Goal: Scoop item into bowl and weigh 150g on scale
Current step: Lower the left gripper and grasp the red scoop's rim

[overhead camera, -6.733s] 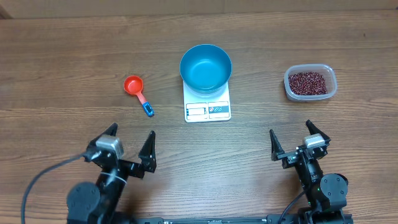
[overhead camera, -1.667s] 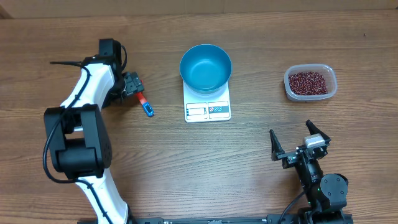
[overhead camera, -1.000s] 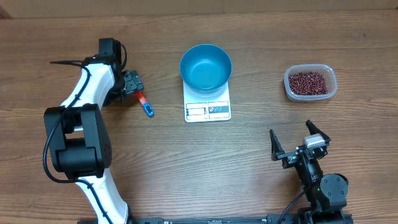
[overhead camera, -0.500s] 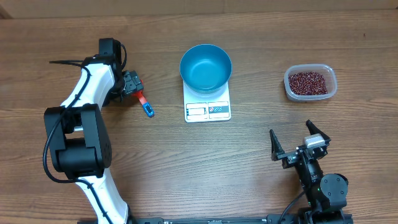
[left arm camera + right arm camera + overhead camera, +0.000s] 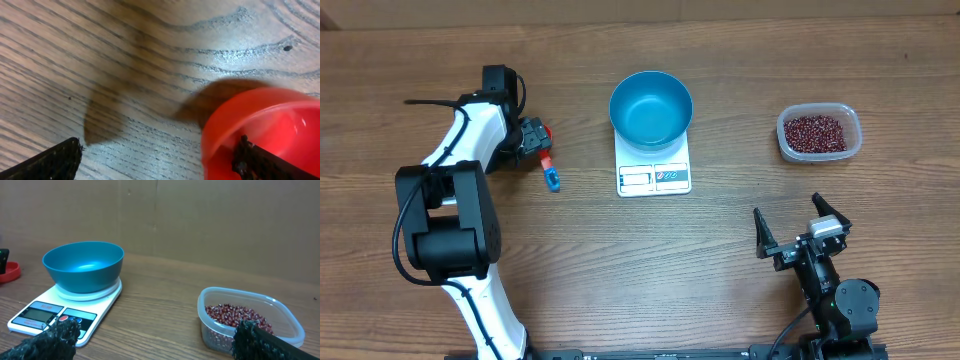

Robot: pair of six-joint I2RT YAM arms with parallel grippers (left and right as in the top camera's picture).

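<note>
My left arm [image 5: 470, 128] stretches far across the table [image 5: 620, 260]. My left gripper [image 5: 532, 140] hangs low over the red scoop [image 5: 544, 135], fingers spread wide, one fingertip [image 5: 260, 159] at the cup's rim. My right gripper [image 5: 792, 228] sits near the table's edge, fingers spread too, holding nothing. The beans [image 5: 814, 133] lie heaped in the tub [image 5: 853, 148], well right of the blue bowl [image 5: 651, 107] on the scale [image 5: 654, 176].
</note>
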